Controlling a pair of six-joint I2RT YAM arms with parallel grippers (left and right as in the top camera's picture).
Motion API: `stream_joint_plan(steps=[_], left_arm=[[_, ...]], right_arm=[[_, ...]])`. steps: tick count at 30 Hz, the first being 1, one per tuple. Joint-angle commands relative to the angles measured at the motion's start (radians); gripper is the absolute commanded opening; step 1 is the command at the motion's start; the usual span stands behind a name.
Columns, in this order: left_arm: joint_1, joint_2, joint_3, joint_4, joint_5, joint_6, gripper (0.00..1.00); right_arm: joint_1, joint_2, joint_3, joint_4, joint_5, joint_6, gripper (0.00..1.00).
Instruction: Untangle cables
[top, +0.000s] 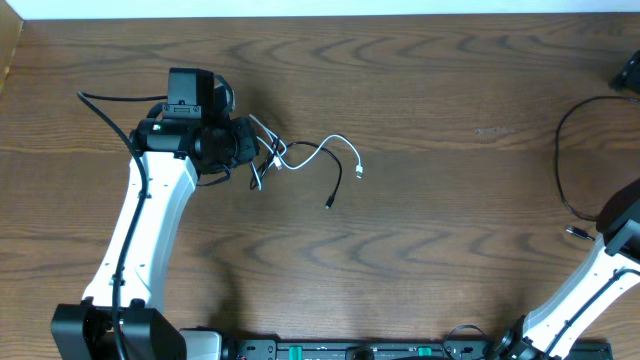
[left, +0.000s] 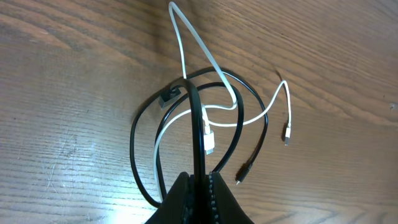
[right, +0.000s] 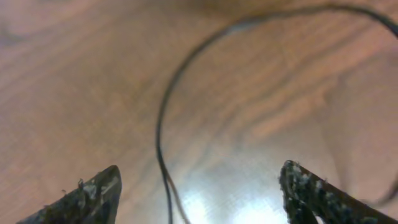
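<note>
Currently my left claw is clamped shut on a black cable at the near edge of the tangle, and what I do next hangs on how the rest lies from that pinch. From overhead the tangle sits just to the right of the claw, toward the middle of the worktop. The white cable is threaded through the black loops, and its free end trails further right, away from the claw. The pinched black strand runs straight out ahead of the claw, so its long axis lines up with the claw's own, and the white cable crosses it close by. My judgement is that a pull back to the left, away from the white tail, would draw the black loops out. The right claw hangs with its jaws wide apart, holding nothing, over a separate black cable that curves on the wood at the far right, well apart from the tangle. The left arm is plainly the nearer.
</note>
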Motion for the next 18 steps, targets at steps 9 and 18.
stream_joint_plan(steps=[9,18], left_arm=[[-0.001,0.006,-0.008,-0.006,0.011,0.021,0.08],[-0.001,0.006,-0.008,-0.011,0.011,0.02,0.08]], right_arm=[[-0.044,-0.006,0.003,-0.067,0.283,0.102,0.5],[-0.123,-0.002,-0.002,-0.045,0.288,0.167,0.49]])
